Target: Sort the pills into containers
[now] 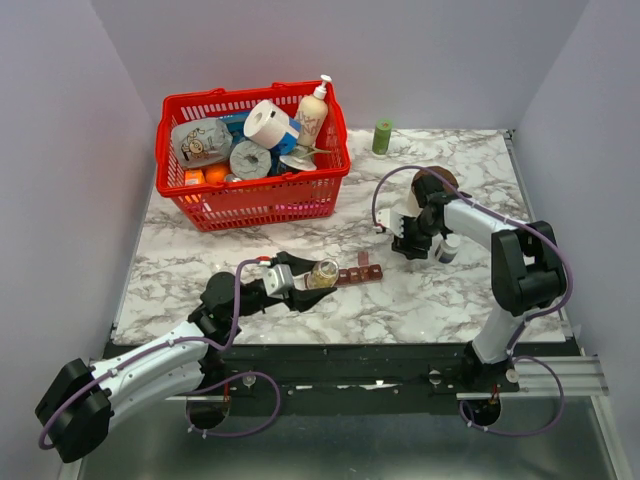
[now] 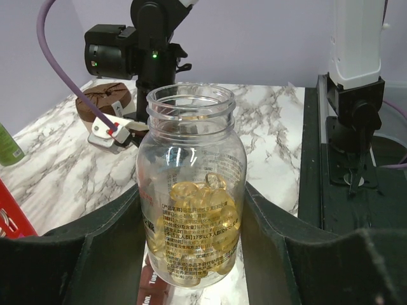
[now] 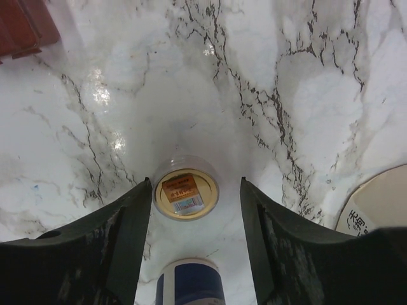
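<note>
My left gripper (image 2: pixel 192 202) is shut on a clear, uncapped bottle (image 2: pixel 191 127) held upright, over half full of yellow-amber pills (image 2: pixel 203 213). Just under and beside the bottle lies the maroon-brown strip of containers (image 1: pixel 358 275), and part of the strip (image 2: pixel 159 287) shows below the bottle in the left wrist view. My right gripper (image 3: pixel 196 183) hangs open over the marble with a round clear cap (image 3: pixel 186 189) lying flat between its fingers; the left finger (image 3: pixel 137 216) stands at the cap's rim and the right finger is apart from it.
A white-capped bottle (image 1: pixel 448 247) stands just right of the right gripper (image 1: pixel 410 240). A red basket (image 1: pixel 250 200) full of goods fills the back left. A green cylinder (image 1: pixel 382 137) stands at the back, and a brown disc (image 2: pixel 105 100) lies by the right arm.
</note>
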